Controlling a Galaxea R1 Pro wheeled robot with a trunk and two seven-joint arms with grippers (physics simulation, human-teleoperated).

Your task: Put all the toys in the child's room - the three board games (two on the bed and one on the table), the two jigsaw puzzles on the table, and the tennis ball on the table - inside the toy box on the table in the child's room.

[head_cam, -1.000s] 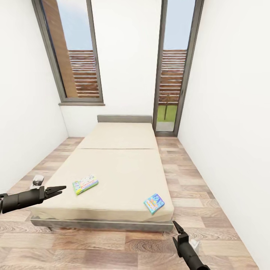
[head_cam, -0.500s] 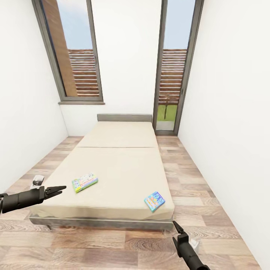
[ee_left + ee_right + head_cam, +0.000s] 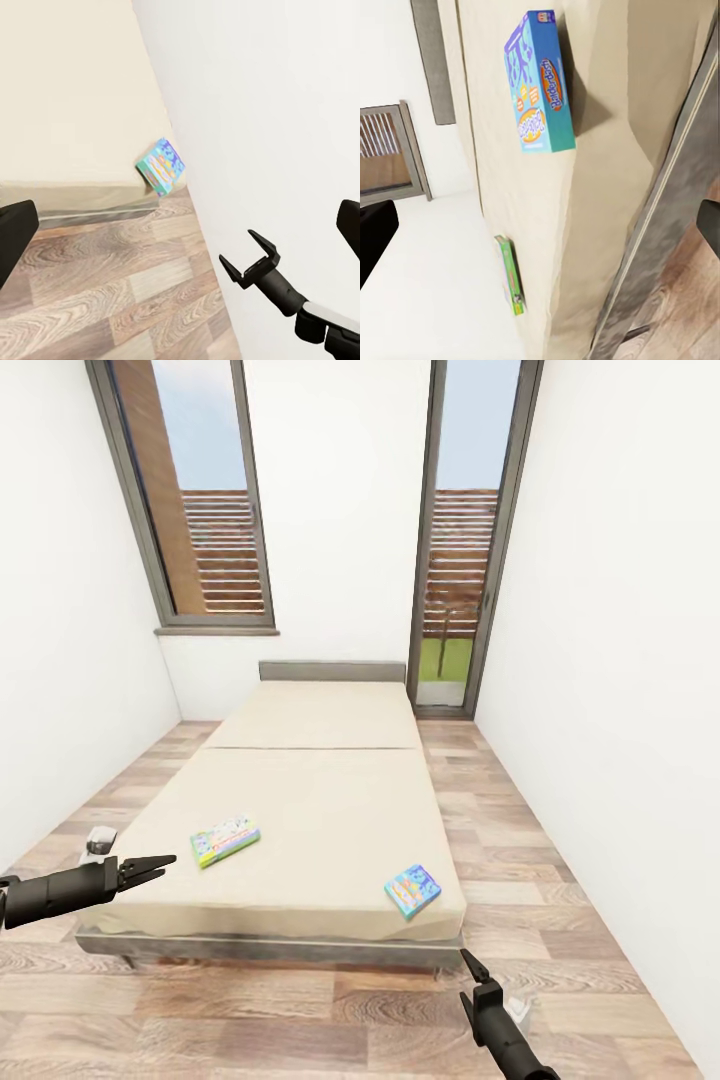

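Two board games lie near the foot of the bed. A green one rests towards the left and a smaller blue one sits at the right corner. My left gripper hovers open just off the bed's left edge, level with the green box and a short way left of it. Low in front of the bed's foot, below the blue box, my right gripper is open over the floor. The right wrist view shows the blue game and the green game. In the left wrist view I see the blue game and the right gripper.
White walls close in on both sides of the bed. A window and a glass door are at the far end. Wood-plank floor runs along the bed's right side and foot. A small white part of my left arm shows at the left.
The whole picture has shifted slightly upward, so the camera has moved. Both arms keep their pose and both boxes stay where they lay on the bed.
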